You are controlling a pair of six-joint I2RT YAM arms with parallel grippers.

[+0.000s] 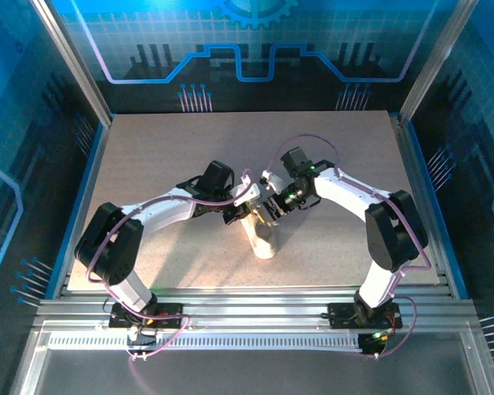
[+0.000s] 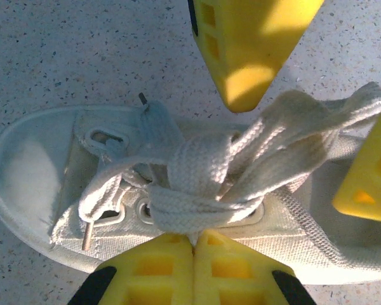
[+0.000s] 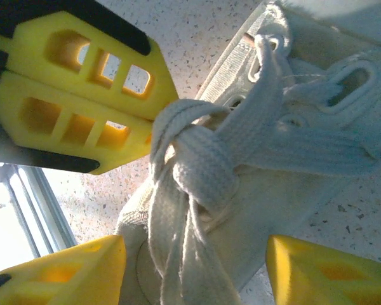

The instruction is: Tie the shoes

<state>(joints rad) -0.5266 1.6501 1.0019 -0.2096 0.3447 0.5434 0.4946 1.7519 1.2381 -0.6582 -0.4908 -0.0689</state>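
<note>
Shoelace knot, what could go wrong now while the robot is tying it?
1. The left fingers are shut on the lace at the loose knot. A pull might drag the small white sneaker instead of tightening the knot.
2. The right fingers stand open around several lace strands. Closing could catch the wrong one or miss.
3. If the left fingers let go, the knot may slip apart.

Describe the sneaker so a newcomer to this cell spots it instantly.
On the speckled table inside the blue-walled cell, look where the left gripper and right gripper meet mid-table. The sneaker lies under them: small, white, low-top, laces bunched in a knot. Soft white canvas sets it apart from the hard black-and-white arms beside it.
</note>
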